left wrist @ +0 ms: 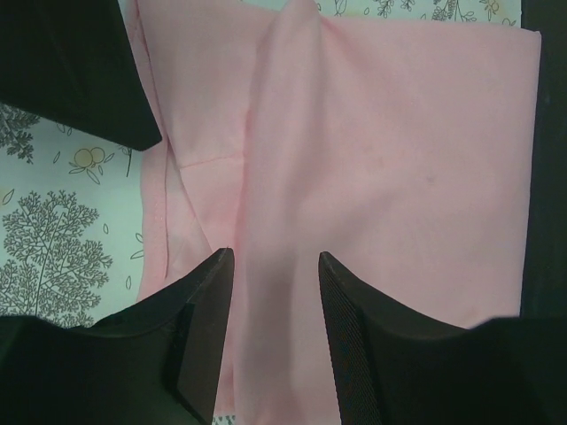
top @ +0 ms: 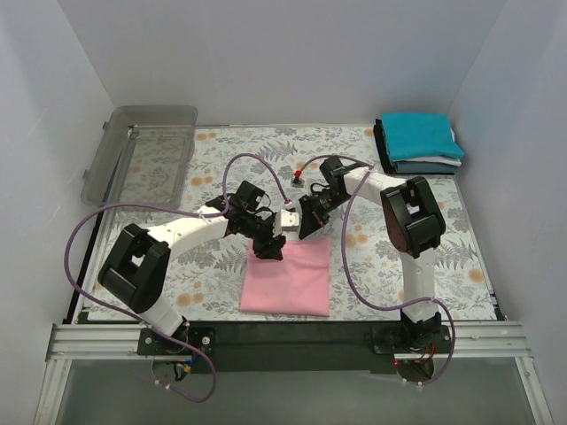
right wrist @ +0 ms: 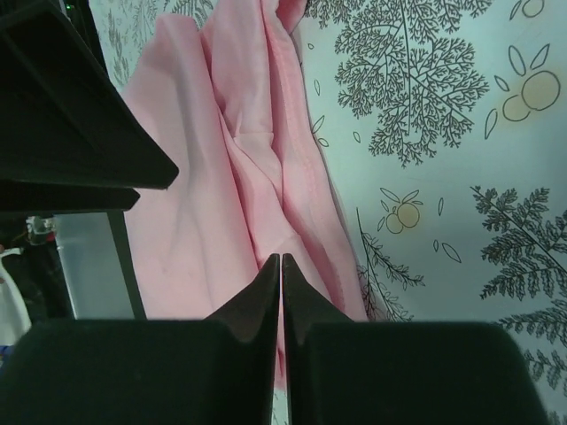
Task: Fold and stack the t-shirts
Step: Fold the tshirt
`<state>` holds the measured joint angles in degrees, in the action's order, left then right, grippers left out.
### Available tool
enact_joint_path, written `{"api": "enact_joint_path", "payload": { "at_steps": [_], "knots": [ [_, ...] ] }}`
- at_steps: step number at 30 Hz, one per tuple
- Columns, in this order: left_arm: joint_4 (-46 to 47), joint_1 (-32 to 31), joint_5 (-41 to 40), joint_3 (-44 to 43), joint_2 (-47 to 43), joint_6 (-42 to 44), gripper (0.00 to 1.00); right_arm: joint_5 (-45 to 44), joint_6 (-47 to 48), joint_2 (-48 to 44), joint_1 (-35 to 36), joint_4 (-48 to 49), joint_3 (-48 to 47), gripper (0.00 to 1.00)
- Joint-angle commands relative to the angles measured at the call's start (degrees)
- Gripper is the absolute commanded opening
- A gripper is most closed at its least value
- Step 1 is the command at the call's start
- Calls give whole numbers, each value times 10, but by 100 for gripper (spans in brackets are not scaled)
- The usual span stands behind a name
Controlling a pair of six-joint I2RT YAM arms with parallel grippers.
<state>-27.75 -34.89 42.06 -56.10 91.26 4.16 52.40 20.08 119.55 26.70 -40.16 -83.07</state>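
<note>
From above and behind I overlook my whole table, while both my wrist cameras stare down, close, sharing the pink t-shirt.

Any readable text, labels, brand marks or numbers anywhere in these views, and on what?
None can be read.
Pink t-shirt: plain, no print or tag showing.
Folded stack: no visible labels.
Table cloth: floral pattern only.
Arms and clear bin: no legible markings.

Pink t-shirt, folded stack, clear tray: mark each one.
pink t-shirt (top: 288,282), top external view, middle of the cloth.
folded stack (top: 420,135), top external view, teal top shirt.
clear tray (top: 152,116), top external view, far wall.
</note>
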Motion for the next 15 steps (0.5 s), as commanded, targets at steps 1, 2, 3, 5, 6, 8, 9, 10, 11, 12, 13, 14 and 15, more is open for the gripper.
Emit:
{"api": "enact_joint_path", "payload": {
  "at_steps": [1, 2, 3, 5, 6, 8, 9, 10, 11, 12, 13, 14, 15],
  "knots": [
    [32, -15, 1, -15, 3, 12, 42, 57, -43, 6, 3, 19, -27, 6],
    [36, -19, 0, -12, 7, 11, 42, 61, -50, 13, 4, 23, -21, 5],
    [38, -27, -4, -11, 13, 9, 42, 62, -50, 17, 5, 25, -18, 5],
    [47, -34, -8, -7, 20, 7, 40, 65, -51, 21, 6, 31, -11, 5],
    [51, -39, -10, -3, 26, -1, 40, 66, -55, 21, 6, 33, -10, 5],
    [58, -42, -18, 1, 32, -1, 40, 66, -57, 19, 7, 40, -7, 4],
    [59, -46, -21, 5, 37, 2, 39, 67, -58, 17, 7, 41, -4, 4],
    [59, -47, -26, 5, 39, 6, 37, 67, -58, 17, 6, 41, -3, 4],
    [59, -48, -28, 5, 41, 7, 36, 67, -58, 18, 6, 43, -3, 4],
    [60, -49, -28, 3, 44, 8, 35, 67, -59, 17, 7, 44, -3, 4],
    [59, -50, -28, 2, 44, 7, 33, 67, -61, 17, 7, 44, -4, 4],
    [59, -50, -26, 2, 44, 7, 28, 68, -61, 18, 7, 46, -4, 4],
    [59, -52, -25, 2, 42, 7, 24, 69, -62, 18, 9, 46, -6, 4]
  ]
}}
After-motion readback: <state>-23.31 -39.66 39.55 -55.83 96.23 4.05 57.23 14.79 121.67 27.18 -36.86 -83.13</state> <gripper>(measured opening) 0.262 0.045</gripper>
